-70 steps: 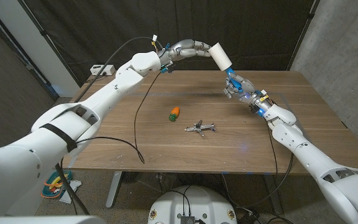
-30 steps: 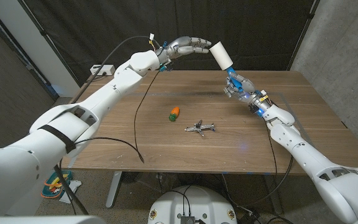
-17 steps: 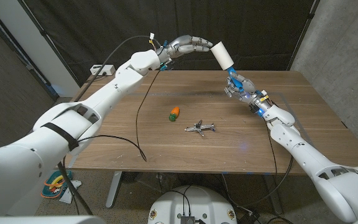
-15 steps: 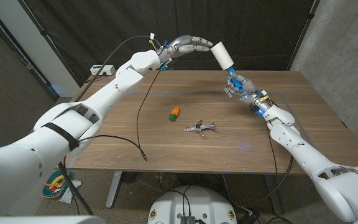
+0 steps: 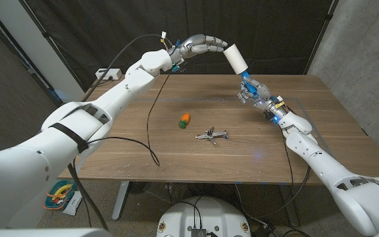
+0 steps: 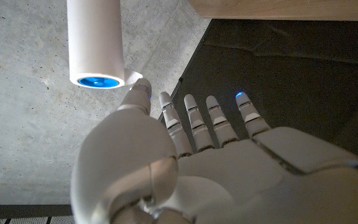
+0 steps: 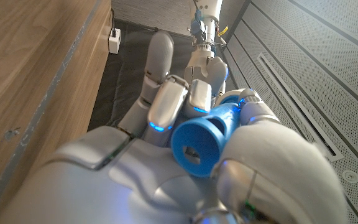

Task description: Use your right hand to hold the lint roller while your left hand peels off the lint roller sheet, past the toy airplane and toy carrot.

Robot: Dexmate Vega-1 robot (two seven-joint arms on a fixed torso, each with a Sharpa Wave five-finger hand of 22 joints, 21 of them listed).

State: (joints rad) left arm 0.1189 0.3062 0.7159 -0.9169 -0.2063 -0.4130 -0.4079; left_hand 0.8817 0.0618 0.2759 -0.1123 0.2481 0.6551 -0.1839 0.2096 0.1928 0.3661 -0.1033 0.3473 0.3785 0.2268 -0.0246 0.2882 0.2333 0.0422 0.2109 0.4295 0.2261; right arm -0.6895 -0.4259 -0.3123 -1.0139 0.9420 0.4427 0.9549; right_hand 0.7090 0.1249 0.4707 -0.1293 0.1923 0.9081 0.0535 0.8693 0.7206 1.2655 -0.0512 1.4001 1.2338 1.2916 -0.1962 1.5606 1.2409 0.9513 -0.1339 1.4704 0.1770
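right robot hand (image 5: 251, 90) grips lint roller (image 5: 236, 60) by blue handle, raised over counter (image 5: 176, 151) far edge | left robot hand (image 5: 202, 45) fingers spread, thumb tip at sheet edge | sheet not yet peeled | toy carrot (image 5: 185, 119), toy airplane (image 5: 211, 135) nearer than roller

White lint roller (image 5: 235, 59) with blue handle tilts above orange toy carrot (image 5: 185, 119) and grey toy airplane (image 5: 211, 135).

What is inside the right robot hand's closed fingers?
The blue handle of the lint roller, gripped by the right robot hand. Its open butt end shows; the fingers cover the stretch of handle inside the grip.
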